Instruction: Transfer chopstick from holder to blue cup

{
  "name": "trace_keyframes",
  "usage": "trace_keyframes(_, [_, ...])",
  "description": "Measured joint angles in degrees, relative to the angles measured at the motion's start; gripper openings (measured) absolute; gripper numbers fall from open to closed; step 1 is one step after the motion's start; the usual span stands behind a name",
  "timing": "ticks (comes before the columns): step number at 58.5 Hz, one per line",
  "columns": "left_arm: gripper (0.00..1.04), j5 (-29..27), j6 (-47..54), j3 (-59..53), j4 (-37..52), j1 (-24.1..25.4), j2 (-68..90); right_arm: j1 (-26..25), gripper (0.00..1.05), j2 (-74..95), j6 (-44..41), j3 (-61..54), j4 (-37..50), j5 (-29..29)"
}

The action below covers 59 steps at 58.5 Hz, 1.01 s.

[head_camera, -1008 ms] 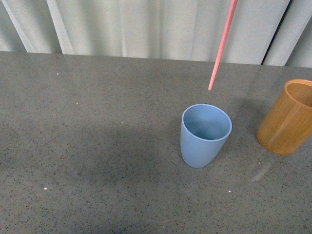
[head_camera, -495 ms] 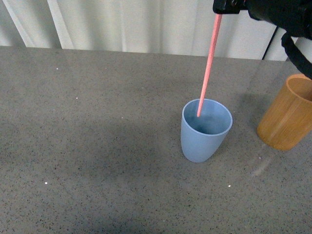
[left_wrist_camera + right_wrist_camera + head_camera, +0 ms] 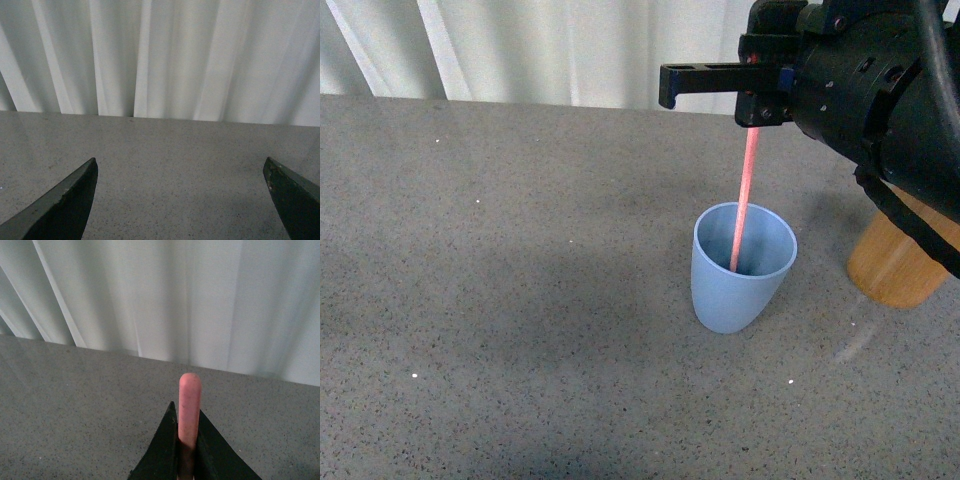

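1. The black right gripper [image 3: 752, 110] sits at the upper right of the front view, clamped on a thin, straight, pale pink chopstick [image 3: 744, 200]; in the right wrist view the two dark fingers [image 3: 162, 452] pinch the stick [image 3: 189, 410] from both sides, with its rounded end standing out above them.
2. The chopstick hangs nearly upright from the gripper, and its lower end is inside the smooth light blue plastic cup [image 3: 725, 295] at the middle of the frame. Whether the tip touches the cup's bottom cannot be told.
3. Just right of the blue cup, apart from it, stands the orange-brown wooden cylindrical holder [image 3: 890, 270], partly hidden behind the right arm.
4. Both stand on a grey speckled worktop [image 3: 520, 300], with pale pleated curtains [image 3: 570, 50] behind.
5. The left gripper [image 3: 180, 200] shows only in its wrist view, its dark fingers [image 3: 60, 205] spread wide apart with nothing between them.
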Motion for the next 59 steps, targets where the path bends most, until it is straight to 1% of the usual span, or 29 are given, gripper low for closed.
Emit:
trace_keyframes(5, [0.98, 0.00, 0.00, 0.00, 0.00, 0.00, 0.00, 0.15, 0.21, 0.20, 0.28, 0.00, -0.07, -0.02])
trace_keyframes(7, [0.98, 0.00, 0.00, 0.00, 0.00, 0.00, 0.00, 0.22, 0.28, 0.20, 0.39, 0.00, -0.35, 0.07])
trace_keyframes(12, [0.98, 0.00, 0.00, 0.00, 0.00, 0.00, 0.00, 0.26, 0.41, 0.20, 0.59, 0.00, -0.72, 0.42])
trace_keyframes(14, [0.98, 0.00, 0.00, 0.00, 0.00, 0.00, 0.00, 0.26, 0.48, 0.20, 0.66, 0.00, -0.94, 0.61])
trace_keyframes(20, [0.98, 0.00, 0.00, 0.00, 0.00, 0.00, 0.00, 0.15, 0.63, -0.37, 0.98, -0.07, -1.44, 1.05])
trace_keyframes(31, [0.98, 0.00, 0.00, 0.00, 0.00, 0.00, 0.00, -0.98, 0.95, -6.27, 0.20, -2.03, -3.37, 3.08])
trace_keyframes(33, [0.98, 0.00, 0.00, 0.00, 0.00, 0.00, 0.00, -1.40, 0.97, -7.91, -0.24, -2.47, -4.02, 3.98])
trace_keyframes(34, [0.98, 0.00, 0.00, 0.00, 0.00, 0.00, 0.00, -1.57, 0.96, -8.50, -0.44, -2.60, -4.22, 4.17])
trace_keyframes(37, [0.98, 0.00, 0.00, 0.00, 0.00, 0.00, 0.00, -2.62, 0.94, -11.65, -1.81, -3.39, -5.70, 7.08])
trace_keyframes(42, [0.98, 0.00, 0.00, 0.00, 0.00, 0.00, 0.00, -5.42, 0.95, -17.77, -3.26, -5.20, -10.10, 14.23])
trace_keyframes(43, [0.98, 0.00, 0.00, 0.00, 0.00, 0.00, 0.00, -6.91, 0.95, -20.48, -3.26, -6.10, -12.59, 17.35])
trace_keyframes(46, [0.98, 0.00, 0.00, 0.00, 0.00, 0.00, 0.00, -10.43, 0.95, -26.56, -2.29, -8.15, -19.30, 23.87])
trace_keyframes(47, [0.98, 0.00, 0.00, 0.00, 0.00, 0.00, 0.00, -12.33, 0.95, -30.01, -1.11, -9.49, -23.04, 26.49])
trace_keyframes(49, [0.98, 0.00, 0.00, 0.00, 0.00, 0.00, 0.00, -15.21, 0.95, -36.09, 0.61, -12.00, -28.79, 29.27])
trace_keyframes(51, [0.98, 0.00, 0.00, 0.00, 0.00, 0.00, 0.00, -17.00, 0.95, -41.38, 1.66, -14.05, -33.86, 31.17])
trace_keyframes(55, [0.98, 0.04, 0.00, 0.00, 0.00, 0.00, 0.00, -18.43, 0.95, -50.49, 3.74, -16.41, -44.02, 32.74])
trace_keyframes(58, [0.98, 0.02, 0.00, 0.00, 0.00, 0.00, 0.00, -18.62, 0.95, -53.42, 4.37, -16.76, -46.25, 32.28])
trace_keyframes(59, [0.98, 0.04, 0.00, 0.00, 0.00, 0.00, 0.00, -19.96, 0.91, -54.27, 3.08, -17.99, -42.45, 26.80])
